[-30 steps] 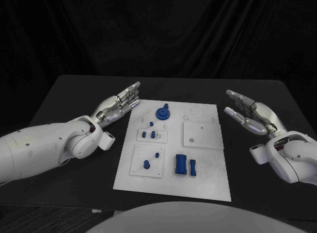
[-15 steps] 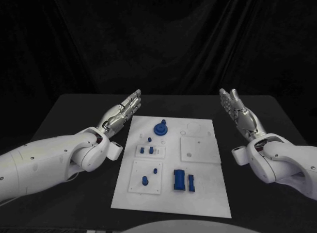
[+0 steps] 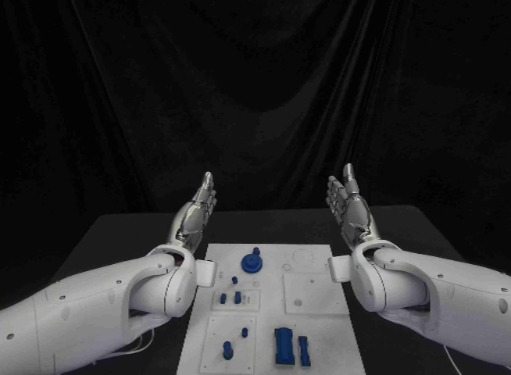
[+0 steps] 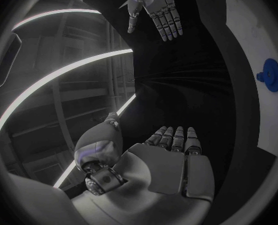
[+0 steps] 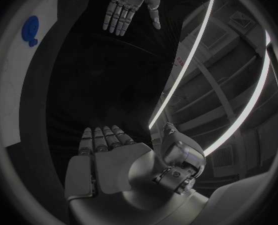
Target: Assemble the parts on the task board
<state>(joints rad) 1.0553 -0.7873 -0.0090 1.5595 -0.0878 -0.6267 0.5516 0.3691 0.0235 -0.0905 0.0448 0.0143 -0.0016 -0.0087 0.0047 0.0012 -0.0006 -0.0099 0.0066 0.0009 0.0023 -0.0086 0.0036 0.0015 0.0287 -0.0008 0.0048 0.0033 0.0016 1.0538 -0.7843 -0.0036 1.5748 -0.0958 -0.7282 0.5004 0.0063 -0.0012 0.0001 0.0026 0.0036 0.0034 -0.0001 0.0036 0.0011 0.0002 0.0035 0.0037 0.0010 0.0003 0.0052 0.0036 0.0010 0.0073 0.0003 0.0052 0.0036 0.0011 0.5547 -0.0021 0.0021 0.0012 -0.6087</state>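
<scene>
**Both hands raised, board untouched**

The left hand (image 3: 196, 212) and the right hand (image 3: 350, 208) were held above the far end of the black table (image 3: 120, 234), palms turned toward each other, well apart, with nothing in either. On each, the long fingers were straight and lay close side by side, fingertips pointing forward toward the dark curtain (image 3: 255, 94); the wrist views showed the thumbs set off a little to the side. From the left wrist camera the left hand's own fingers (image 4: 174, 139) ran out flat from the palm, and the right hand (image 4: 156, 11) hung opposite it, fingers straight and slightly fanned.

The white task board (image 3: 323, 258) lay flat on the table between the two arms — below and nearer than the hands, and touched by neither. On it, a round blue part with a small knob (image 3: 252, 262) sat near the far end. Nearer, a few small blue pegs (image 3: 230, 297) stood on a raised white square, more small blue pieces (image 3: 227, 348) on another square, and two upright blue blocks (image 3: 291, 346) side by side near the board's near edge. A blank white square plate (image 3: 314, 293) lay on the board's right half.
</scene>
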